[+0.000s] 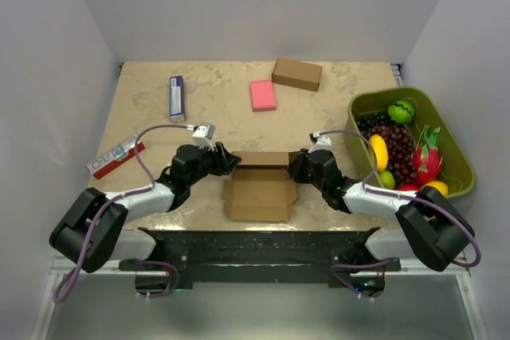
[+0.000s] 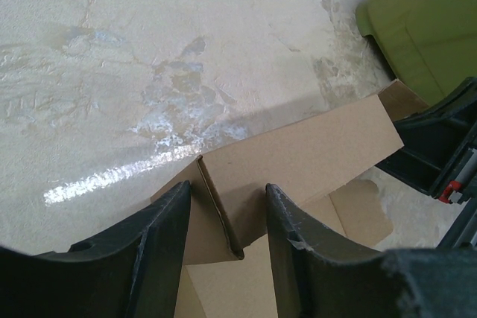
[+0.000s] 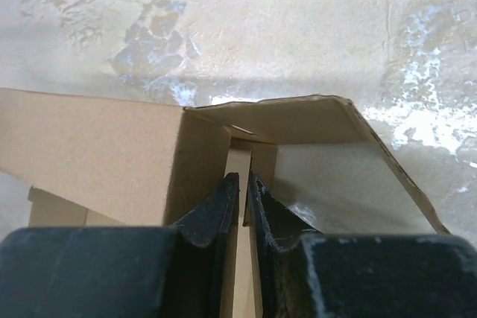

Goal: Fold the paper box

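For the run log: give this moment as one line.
paper box: partly folded, far wall raised | left gripper: open, straddling its left end | right gripper: shut, empty, at its right end

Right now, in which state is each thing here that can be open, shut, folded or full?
paper box: partly folded, back wall raised, front part lying flat.
left gripper: open, straddling the raised wall's left corner.
right gripper: shut, holding nothing.
brown box: closed, lying flat.
bin: filled with fruit.
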Motion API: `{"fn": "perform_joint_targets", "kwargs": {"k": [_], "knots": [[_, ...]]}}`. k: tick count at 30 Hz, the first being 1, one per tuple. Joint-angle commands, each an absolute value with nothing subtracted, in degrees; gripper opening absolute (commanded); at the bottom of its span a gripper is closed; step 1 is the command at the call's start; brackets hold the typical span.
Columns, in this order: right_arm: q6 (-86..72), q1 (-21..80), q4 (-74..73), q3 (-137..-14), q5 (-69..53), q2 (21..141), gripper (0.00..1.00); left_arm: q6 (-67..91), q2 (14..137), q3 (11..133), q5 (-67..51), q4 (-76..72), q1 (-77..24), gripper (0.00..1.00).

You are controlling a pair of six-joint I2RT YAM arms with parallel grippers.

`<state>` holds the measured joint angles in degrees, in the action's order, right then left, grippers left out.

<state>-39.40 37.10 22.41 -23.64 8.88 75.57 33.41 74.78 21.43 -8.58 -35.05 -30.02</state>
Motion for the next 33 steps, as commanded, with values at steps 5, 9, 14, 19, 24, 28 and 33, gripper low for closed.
{"fn": "perform_joint_targets", "kwargs": {"k": [5,9,14,19,24,28,33], "knots": [[-37.2,37.4,28.7,-23.0,5.5,77.4,0.13,32.1,76.2,23.0,-8.3,-35.3,-30.0,0.49],[-38.5,37.7,32.0,-23.0,3.1,80.8,0.11,32.1,76.6,22.9,-8.3,-35.4,-30.0,0.49],[-38.5,38.1,28.4,-22.9,5.6,78.5,0.15,32.1,76.7,23.0,-8.3,-35.5,-29.9,0.49],[-37.9,38.1,19.3,-21.8,10.4,68.3,0.27,31.7,76.6,23.4,-8.2,-35.0,-30.0,0.49],[-37.8,38.0,7.9,-22.8,17.0,61.1,0.43,31.5,76.6,23.4,-8.3,-34.8,-29.9,0.48],[-38.1,37.9,4.1,-25.6,19.6,63.7,0.32,31.4,76.4,23.3,-8.3,-34.6,-30.0,0.48],[-39.3,37.9,5.5,-27.0,18.9,71.2,0.13,31.4,76.4,23.6,-8.4,-34.5,-29.9,0.49]]}}
